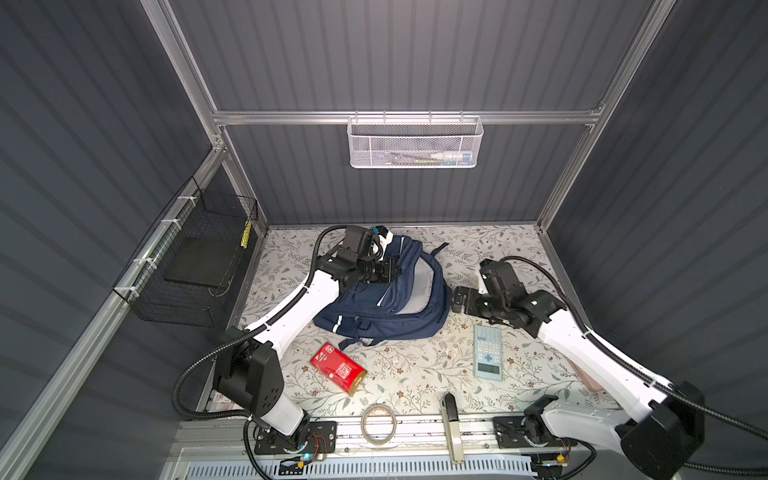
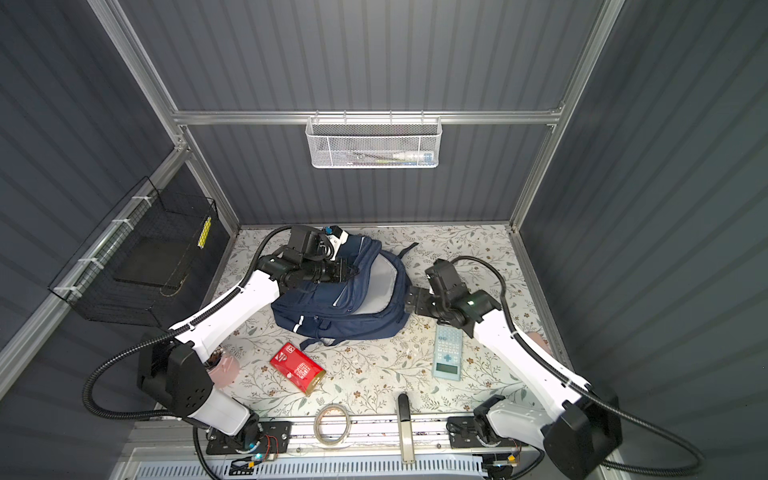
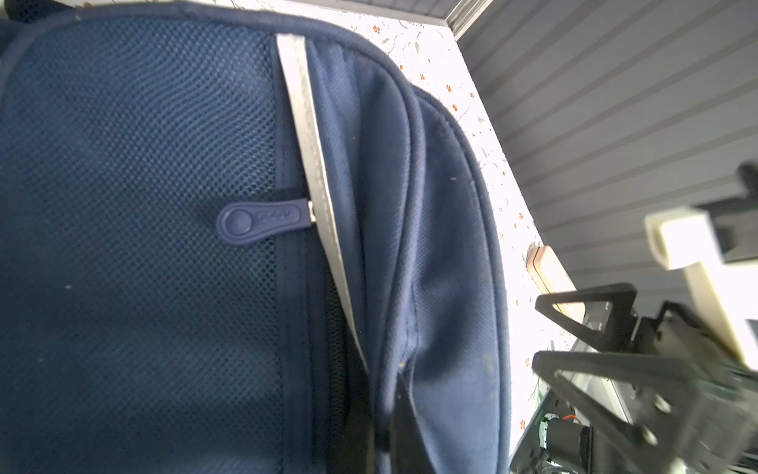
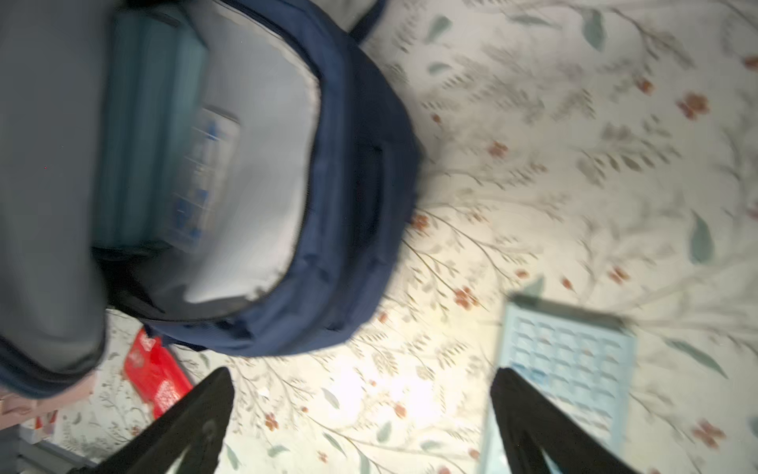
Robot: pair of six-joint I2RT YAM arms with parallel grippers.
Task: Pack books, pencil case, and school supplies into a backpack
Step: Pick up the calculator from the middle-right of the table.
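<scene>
Just beside wide-open right claw [image 1: 457, 300], gaping backpack [image 1: 390, 311], calculator [image 1: 488, 352] flat nearby

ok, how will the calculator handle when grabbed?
Calculator looks thin and rigid: probably won't flex or roll. It lies flat on the table, so its edges may be hard to catch; a push likely slides it.

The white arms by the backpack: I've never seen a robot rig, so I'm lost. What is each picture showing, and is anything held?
This is a two-armed robot at a flowered table. Two pictures look down from overhead; the other two come from cameras on each wrist. The left hand is shut, pinching the open navy backpack. The right hand is open and empty beside it. On the table lie a red pack and a pale-blue calculator; a tape roll sits at the front edge.
</scene>
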